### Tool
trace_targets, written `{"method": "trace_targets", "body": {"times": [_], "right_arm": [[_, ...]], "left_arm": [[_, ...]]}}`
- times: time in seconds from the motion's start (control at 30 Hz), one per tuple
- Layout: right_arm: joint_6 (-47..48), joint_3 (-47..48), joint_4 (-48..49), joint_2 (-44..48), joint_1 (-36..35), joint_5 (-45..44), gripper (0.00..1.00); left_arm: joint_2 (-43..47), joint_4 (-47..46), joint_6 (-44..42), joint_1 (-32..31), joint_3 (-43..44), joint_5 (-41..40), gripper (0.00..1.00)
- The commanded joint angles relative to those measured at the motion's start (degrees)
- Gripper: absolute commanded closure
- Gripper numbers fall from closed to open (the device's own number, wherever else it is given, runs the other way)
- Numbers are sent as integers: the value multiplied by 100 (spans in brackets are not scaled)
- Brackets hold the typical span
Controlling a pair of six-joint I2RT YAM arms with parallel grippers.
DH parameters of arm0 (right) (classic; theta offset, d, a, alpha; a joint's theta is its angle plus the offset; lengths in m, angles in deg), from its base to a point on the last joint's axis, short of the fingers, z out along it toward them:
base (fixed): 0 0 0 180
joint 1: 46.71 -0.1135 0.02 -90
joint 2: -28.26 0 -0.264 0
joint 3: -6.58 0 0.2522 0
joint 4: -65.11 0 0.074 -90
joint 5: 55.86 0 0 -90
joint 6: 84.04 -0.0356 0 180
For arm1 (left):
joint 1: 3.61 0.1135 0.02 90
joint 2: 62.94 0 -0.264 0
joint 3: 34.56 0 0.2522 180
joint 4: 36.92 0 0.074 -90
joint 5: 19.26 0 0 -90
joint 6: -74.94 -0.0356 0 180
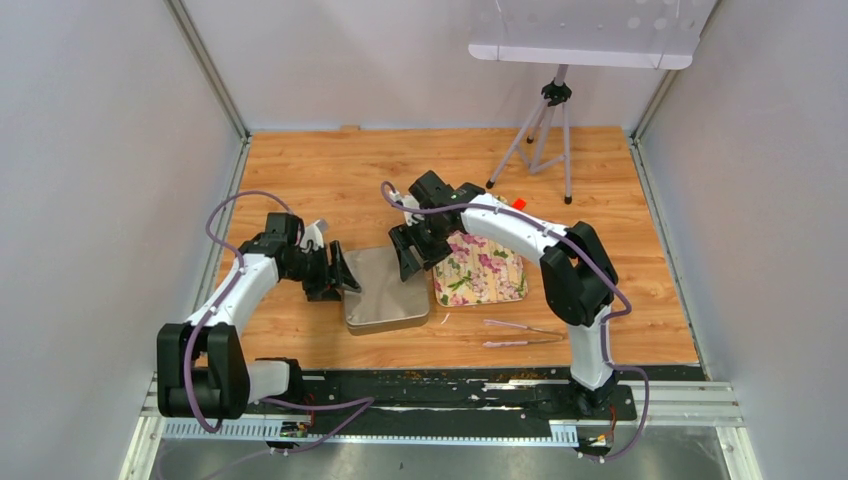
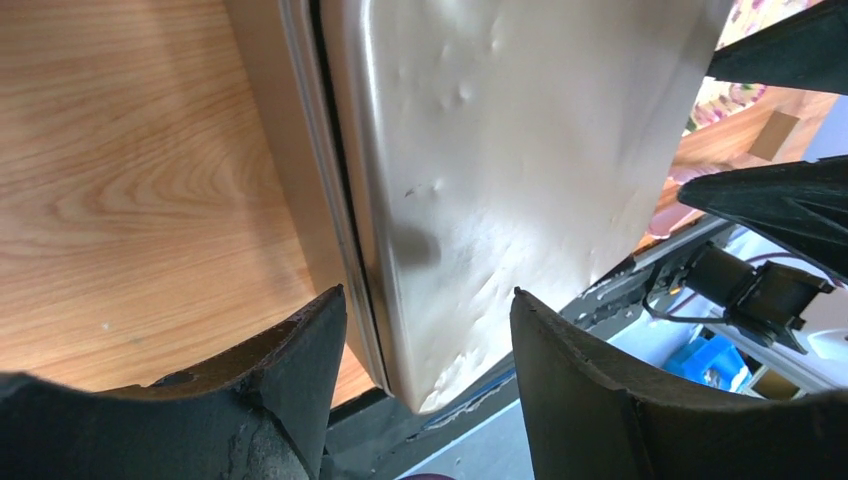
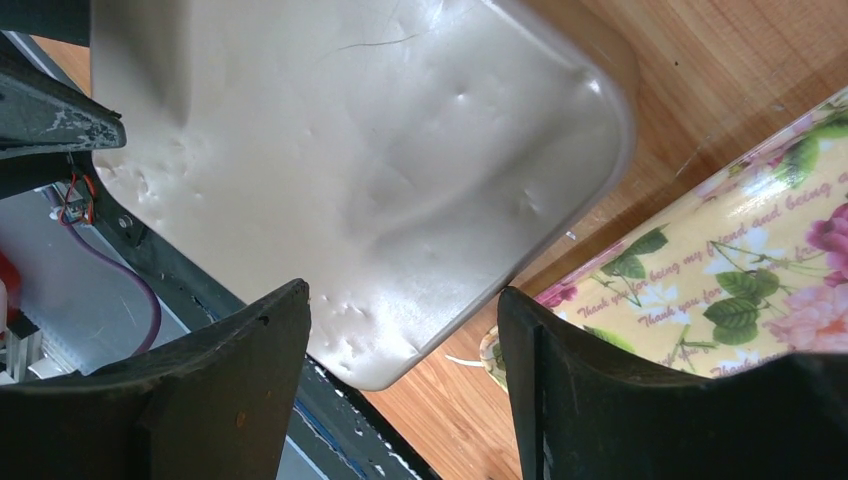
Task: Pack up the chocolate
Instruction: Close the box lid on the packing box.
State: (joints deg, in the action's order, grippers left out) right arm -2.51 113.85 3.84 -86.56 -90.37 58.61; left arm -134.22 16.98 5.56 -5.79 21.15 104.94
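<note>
No chocolate shows in any view. A plain silver tin [image 1: 385,290] lies in the middle of the wooden table, its dented flat face up. My left gripper [image 1: 345,272] stands open at the tin's left edge. In the left wrist view the tin [image 2: 500,150] has its near corner between the spread fingers of that gripper [image 2: 430,320], with no contact. My right gripper [image 1: 410,250] is open at the tin's far right corner. The right wrist view has a corner of the tin [image 3: 350,150] between this gripper's fingers, with a gap on both sides.
A floral-printed tin piece [image 1: 480,268] lies just right of the silver tin and also shows in the right wrist view [image 3: 740,270]. A small red block [image 1: 519,203] sits behind it. Thin tongs [image 1: 520,333] lie near the front edge. A tripod [image 1: 545,140] stands at the back.
</note>
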Motion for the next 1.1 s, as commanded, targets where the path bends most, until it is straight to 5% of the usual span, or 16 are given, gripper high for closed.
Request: {"method": "trace_targets", "body": {"times": [0.0,0.33,0.53,1.07], "right_arm": [[68,35,205,277,-71,44,32],[158,-454,348,309,103,-42,32],[81,-639,922,261,344,1629,44],[123,-333,714,376,325,1787,53]], "left_arm": [[231,218,-150,-7,92,-415,32],[180,310,-296,-11,239,-696,42],[116,177,-197,-10,309,-90,50],[151,490,-362,-10,471,-174,48]]}}
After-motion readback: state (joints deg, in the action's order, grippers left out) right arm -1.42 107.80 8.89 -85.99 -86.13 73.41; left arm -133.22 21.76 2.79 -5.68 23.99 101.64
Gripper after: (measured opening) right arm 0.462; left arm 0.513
